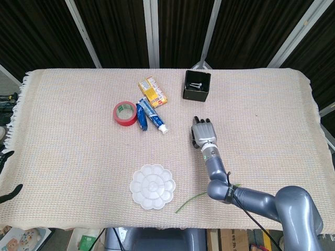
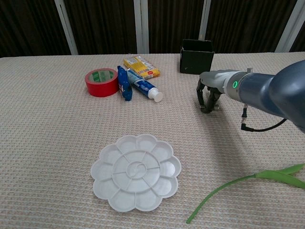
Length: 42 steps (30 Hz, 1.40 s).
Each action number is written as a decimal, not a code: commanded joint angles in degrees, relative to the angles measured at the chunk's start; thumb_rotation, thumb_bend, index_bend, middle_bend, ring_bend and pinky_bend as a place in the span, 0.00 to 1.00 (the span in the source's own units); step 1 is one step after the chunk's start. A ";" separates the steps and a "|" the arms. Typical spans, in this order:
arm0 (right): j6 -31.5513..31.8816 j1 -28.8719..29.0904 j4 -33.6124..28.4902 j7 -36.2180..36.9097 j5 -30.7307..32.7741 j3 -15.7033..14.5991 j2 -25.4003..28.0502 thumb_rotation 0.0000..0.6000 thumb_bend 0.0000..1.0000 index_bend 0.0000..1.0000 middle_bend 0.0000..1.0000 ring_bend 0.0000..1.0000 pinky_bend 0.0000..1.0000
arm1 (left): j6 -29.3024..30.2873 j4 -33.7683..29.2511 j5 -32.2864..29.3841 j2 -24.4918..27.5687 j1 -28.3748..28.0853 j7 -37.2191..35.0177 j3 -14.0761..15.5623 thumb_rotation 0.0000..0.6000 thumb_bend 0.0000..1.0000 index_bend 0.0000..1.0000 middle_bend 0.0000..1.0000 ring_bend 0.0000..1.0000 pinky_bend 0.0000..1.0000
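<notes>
Right robot hand (image 1: 203,133) low over the cloth-covered desk (image 1: 63,136), palm down, fingers curled downward with tips on or just above the weave, a small silver screw between them; contact with the cloth cannot be told. In the chest view, same right robot hand (image 2: 208,95) arched like a claw, grey metal, green light glowing on the wrist. Left robot hand outside the chest view, at the far left edge of the head view.

Nearest other thing: square black open-topped box (image 1: 197,86), just beyond the fingertips toward the far edge, apart from them, small silver metal pieces lying inside. In the chest view, same box (image 2: 196,56) upright behind the hand, matte dark walls.

Left of the hand, near but not touching: blue-and-white toothpaste tube with white cap (image 1: 152,117), cap end pointing toward the hand. Beside it a blue foil packet (image 1: 142,116), touching a red roll of tape with green inner core (image 1: 124,113). Yellow printed carton (image 1: 152,91) further back. White flower-shaped plastic paint palette (image 1: 152,186) at the near edge, long green leaf stalk (image 2: 243,183) to its right.
</notes>
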 commanded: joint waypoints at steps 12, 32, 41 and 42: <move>1.35 -2.14 -7.56 6.13 -2.02 3.08 5.58 1.00 0.38 0.60 0.11 0.18 0.15 | 0.03 -0.12 0.20 -0.10 0.03 0.41 0.13 1.00 0.34 0.15 0.00 0.00 0.00; -10.08 -11.33 -6.78 37.13 -9.37 11.96 6.92 1.00 0.38 0.62 0.11 0.19 0.15 | -0.12 -0.39 0.22 -0.45 -0.02 1.67 0.25 1.00 0.34 0.15 0.00 0.00 0.00; -8.98 -15.01 -0.20 52.49 -25.23 12.55 1.89 1.00 0.38 0.62 0.11 0.19 0.15 | -0.33 -0.41 0.08 -0.50 -0.11 1.89 0.22 1.00 0.34 0.16 0.00 0.00 0.00; -8.86 -15.13 0.40 53.33 -26.29 12.28 1.54 1.00 0.38 0.62 0.11 0.19 0.15 | -0.34 -0.41 0.05 -0.50 -0.12 1.91 0.22 1.00 0.34 0.16 0.00 0.00 0.00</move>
